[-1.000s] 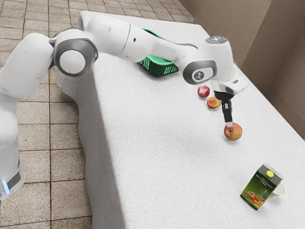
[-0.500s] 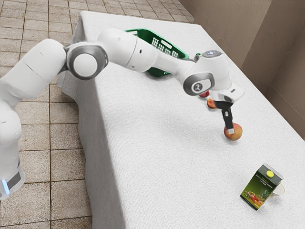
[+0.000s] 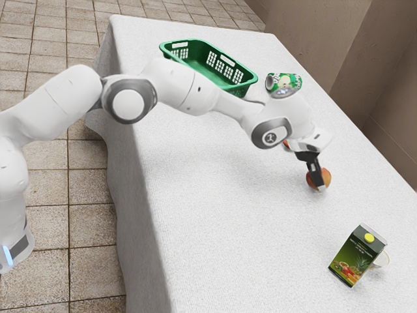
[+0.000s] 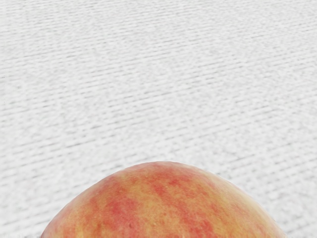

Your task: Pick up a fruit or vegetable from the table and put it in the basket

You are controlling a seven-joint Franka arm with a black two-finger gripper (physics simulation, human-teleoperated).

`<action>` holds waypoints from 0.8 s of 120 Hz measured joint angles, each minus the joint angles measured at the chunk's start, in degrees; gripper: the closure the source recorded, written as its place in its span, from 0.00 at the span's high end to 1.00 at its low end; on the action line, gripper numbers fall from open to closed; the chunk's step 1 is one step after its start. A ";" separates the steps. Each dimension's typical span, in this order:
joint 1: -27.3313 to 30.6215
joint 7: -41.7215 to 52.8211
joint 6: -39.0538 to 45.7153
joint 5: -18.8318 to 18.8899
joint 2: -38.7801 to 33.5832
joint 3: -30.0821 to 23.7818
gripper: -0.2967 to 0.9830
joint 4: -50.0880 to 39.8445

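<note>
A: Begin at the exterior view's left.

B: Noted: white arm [image 3: 172, 81], stretched in front of green basket [image 3: 242, 89]. Next, green can [image 3: 293, 81]; then a sliver of fruit [image 3: 285, 143], mostly hidden. Further along, gripper [image 3: 319, 189] down at peach [image 3: 327, 177], apparently still to be lifted from table [image 3: 208, 195]. Last, upright juice carton [image 3: 357, 257], with pale bowl [image 3: 384, 259] partly behind.

A: Condition of grip?

B: Cannot tell, clenched or released. Not certified.

A: Progress?

B: Reach judged complete. Outstanding: confirm hold, raise peach, carry to basket, lower inside, let go.

A: Compare views.

B: From the exterior view, obtained the layout, including basket, carton and the route for delivery. From the wrist view, obtained close detail: rounded peach skin, mottled red and yellow, and ribbed weave of cloth [image 4: 148, 89] around.
</note>
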 joint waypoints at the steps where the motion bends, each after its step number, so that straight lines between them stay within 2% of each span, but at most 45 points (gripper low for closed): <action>1: -0.07 -0.02 0.10 0.01 0.00 0.13 0.61 0.01; 6: -0.36 -0.10 0.48 0.30 -0.03 0.82 0.56 0.13; 16: -0.63 0.07 -2.38 1.75 -0.77 1.78 0.53 2.81; 31: -1.50 1.08 -16.41 4.14 -5.52 3.58 0.53 10.13; 39: -1.89 1.75 -25.88 4.25 -13.08 8.10 0.50 10.95; 52: -3.73 2.86 -40.09 1.22 -27.13 18.18 0.51 7.19; 64: -7.24 3.88 -49.68 -1.92 -35.36 28.56 0.52 4.27; 80: -8.00 5.11 -57.40 -7.47 -44.64 38.90 0.51 -3.27; 96: -6.62 6.14 -61.82 -10.55 -55.27 44.70 0.51 -11.61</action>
